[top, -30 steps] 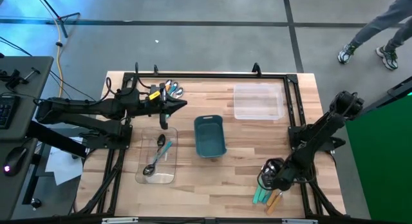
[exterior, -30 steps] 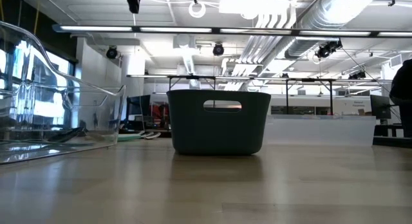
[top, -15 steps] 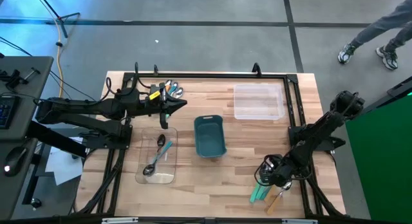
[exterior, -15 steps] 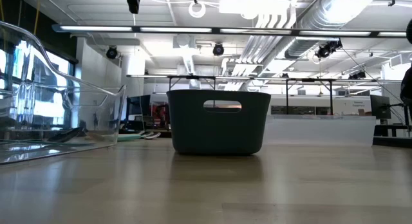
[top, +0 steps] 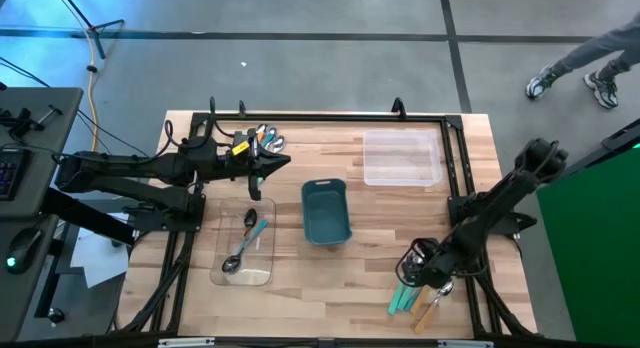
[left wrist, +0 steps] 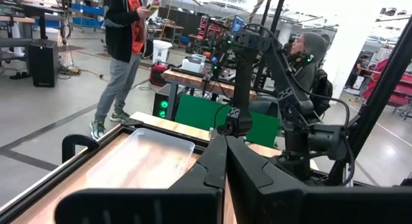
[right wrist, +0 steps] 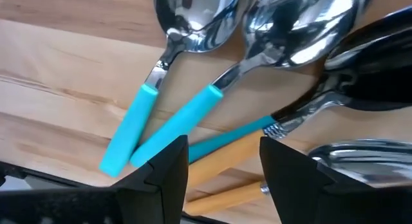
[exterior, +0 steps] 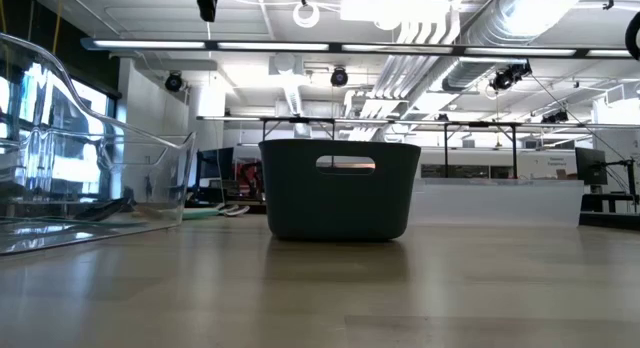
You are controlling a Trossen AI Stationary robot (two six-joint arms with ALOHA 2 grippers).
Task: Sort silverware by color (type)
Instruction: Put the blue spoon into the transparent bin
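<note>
Right gripper [top: 424,271], lowered and open, now hovers over spoons [top: 410,301].

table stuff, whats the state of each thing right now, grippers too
left gripper: shut, empty, above the table's far left
right gripper: open, low over the spoon pile
teal bin: upright, empty
near-left clear tray: holds two spoons
far-right clear tray: empty

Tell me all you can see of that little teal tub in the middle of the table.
The teal tub is a small rectangular bin that looks like matte plastic, with rounded corners and walls tapering slightly toward the base. From table level it reads dark, with an oval handle slot cut near the rim. It stands upright on the wooden table, near its middle. Seen from above it appears empty, and nothing touches it but the table.
</note>
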